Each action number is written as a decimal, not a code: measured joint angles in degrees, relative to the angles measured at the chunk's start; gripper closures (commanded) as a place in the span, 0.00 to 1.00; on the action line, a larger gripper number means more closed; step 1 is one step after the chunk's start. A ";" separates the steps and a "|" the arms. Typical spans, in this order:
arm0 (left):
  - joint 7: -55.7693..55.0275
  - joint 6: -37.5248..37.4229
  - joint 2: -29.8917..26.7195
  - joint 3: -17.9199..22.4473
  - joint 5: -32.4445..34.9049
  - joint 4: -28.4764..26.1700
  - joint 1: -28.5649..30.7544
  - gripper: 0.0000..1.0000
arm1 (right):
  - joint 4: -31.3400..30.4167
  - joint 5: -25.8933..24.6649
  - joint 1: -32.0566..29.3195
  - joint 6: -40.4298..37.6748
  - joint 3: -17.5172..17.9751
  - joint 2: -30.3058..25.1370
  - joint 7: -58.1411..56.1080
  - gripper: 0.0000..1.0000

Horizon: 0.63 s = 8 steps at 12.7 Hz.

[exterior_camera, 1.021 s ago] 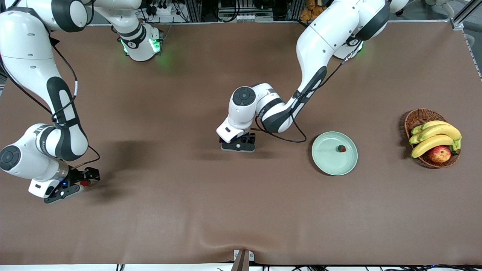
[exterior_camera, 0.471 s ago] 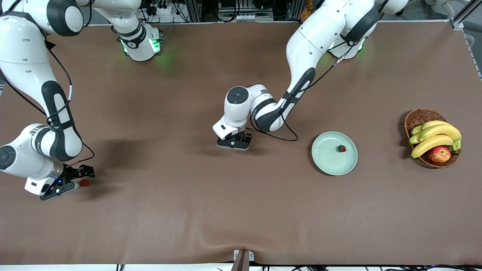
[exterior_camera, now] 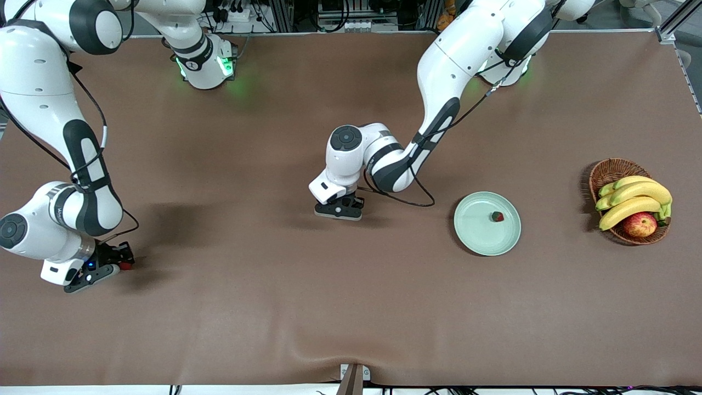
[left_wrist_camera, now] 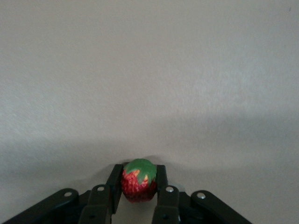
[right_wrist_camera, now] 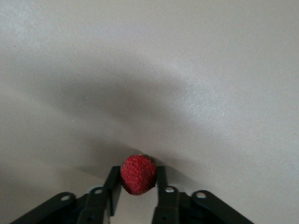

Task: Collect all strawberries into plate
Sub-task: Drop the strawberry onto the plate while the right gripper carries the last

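Brown cloth covers the desk (exterior_camera: 351,307), and both arms are down at its surface. Near the middle of the desk, the left end effector (left_wrist_camera: 139,186) is closed on a strawberry (left_wrist_camera: 138,186); the left wrist view shows the berry, green cap and all, pinched between the two black fingers (left_wrist_camera: 114,186). In the front view this end effector (exterior_camera: 339,210) hides its berry. At the right arm's end of the desk, nearer the front camera, the right end effector (exterior_camera: 116,262) is closed on a second strawberry (exterior_camera: 126,266), a red speck at its tip; in the right wrist view the berry (right_wrist_camera: 138,174) sits squeezed between the fingers (right_wrist_camera: 113,184) of that end effector (right_wrist_camera: 137,184). A third strawberry (exterior_camera: 497,216) lies in the pale green plate (exterior_camera: 471,233), toward the left arm's end of the desk. Still nearer that end stands a wicker basket (exterior_camera: 609,171) holding bananas (exterior_camera: 636,200) and an apple (exterior_camera: 640,224).
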 measured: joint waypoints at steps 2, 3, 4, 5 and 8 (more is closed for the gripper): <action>-0.42 -6.71 -3.26 -0.50 -1.64 0.35 3.33 1.00 | 0.84 -0.05 0.01 0.02 0.11 -0.01 -0.45 1.00; -0.32 -11.74 -6.09 -1.47 -3.78 0.29 6.60 1.00 | 1.59 -0.06 0.06 0.02 0.29 -0.01 -0.70 1.00; 0.02 -16.67 -9.11 -3.15 -5.41 -0.17 10.74 1.00 | 2.60 -0.05 0.24 0.01 0.59 -0.03 -0.77 1.00; 0.28 -21.44 -12.27 -5.34 -6.25 -1.40 15.67 1.00 | 3.65 0.04 0.79 -0.05 1.02 -0.07 -0.77 1.00; 2.80 -33.38 -18.20 -9.04 -6.78 -7.63 27.72 1.00 | 5.02 4.79 7.31 -0.64 1.97 -0.79 4.06 1.00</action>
